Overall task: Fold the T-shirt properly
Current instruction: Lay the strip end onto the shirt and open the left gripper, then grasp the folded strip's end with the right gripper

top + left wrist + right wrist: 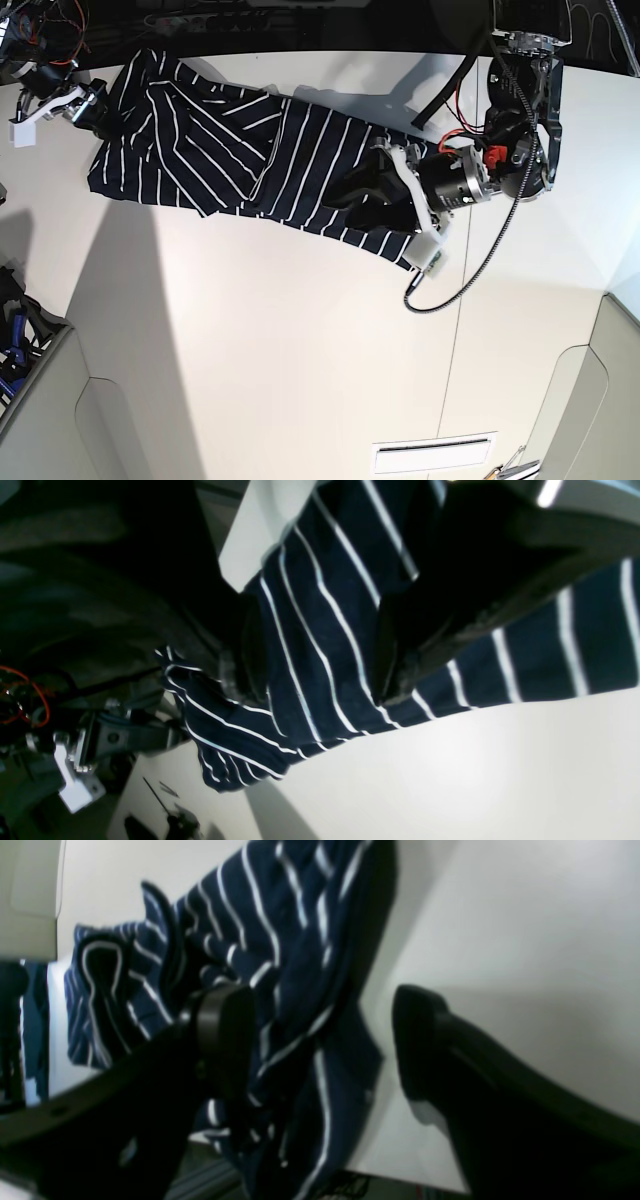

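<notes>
White tabletop (300,350) is seen bare in the lower frame; the T-shirt (250,165) is stretched, rumpled, across the upper part. The left gripper (320,680) is spread over cloth at the shirt's right end, nothing pinched. The right gripper (320,1040), upper left, stands wide apart beside bunched fabric, seemingly positioned for flattening.

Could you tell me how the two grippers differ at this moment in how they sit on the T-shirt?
The left gripper sits over the T-shirt with striped cloth between its fingers; the right gripper straddles the shirt's edge, one finger over bare table. In the base view, the left works the right end, the right the left end. Both are open.
</notes>
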